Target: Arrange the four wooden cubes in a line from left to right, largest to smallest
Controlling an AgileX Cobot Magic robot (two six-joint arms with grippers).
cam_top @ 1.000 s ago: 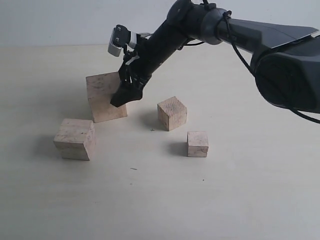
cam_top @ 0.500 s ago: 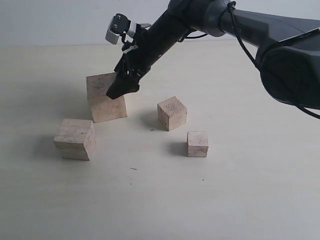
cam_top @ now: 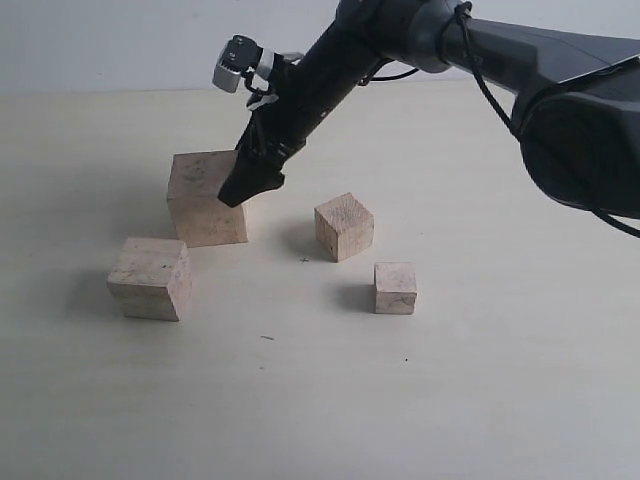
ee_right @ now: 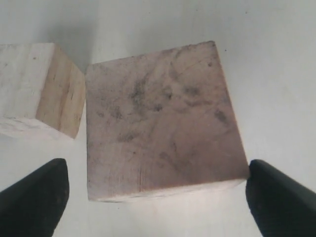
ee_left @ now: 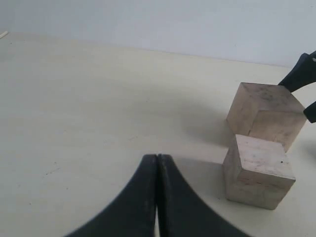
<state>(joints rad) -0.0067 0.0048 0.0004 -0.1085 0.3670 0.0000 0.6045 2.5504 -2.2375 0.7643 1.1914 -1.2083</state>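
Note:
Four pale wooden cubes rest on the table. The largest cube (cam_top: 205,198) (ee_right: 163,118) (ee_left: 266,111) lies flat at the back left, and the second cube (cam_top: 150,278) (ee_right: 34,91) (ee_left: 259,170) sits just in front of it to the left. The third cube (cam_top: 343,226) and the smallest cube (cam_top: 395,288) stand to the right. My right gripper (cam_top: 245,185) (ee_right: 158,197) is open wide over the largest cube's right edge, one finger on each side of it. My left gripper (ee_left: 157,165) is shut and empty, well above bare table, and out of the exterior view.
The pale table (cam_top: 320,400) stretches wide in front of and to the right of the cubes. The right arm (cam_top: 420,40) reaches in from the upper right, above the largest cube. A light wall (cam_top: 100,40) runs behind the table.
The largest cube was tilted with my right gripper on it; now it sits flat, shifted slightly left, and the gripper's fingers stand apart from its sides.

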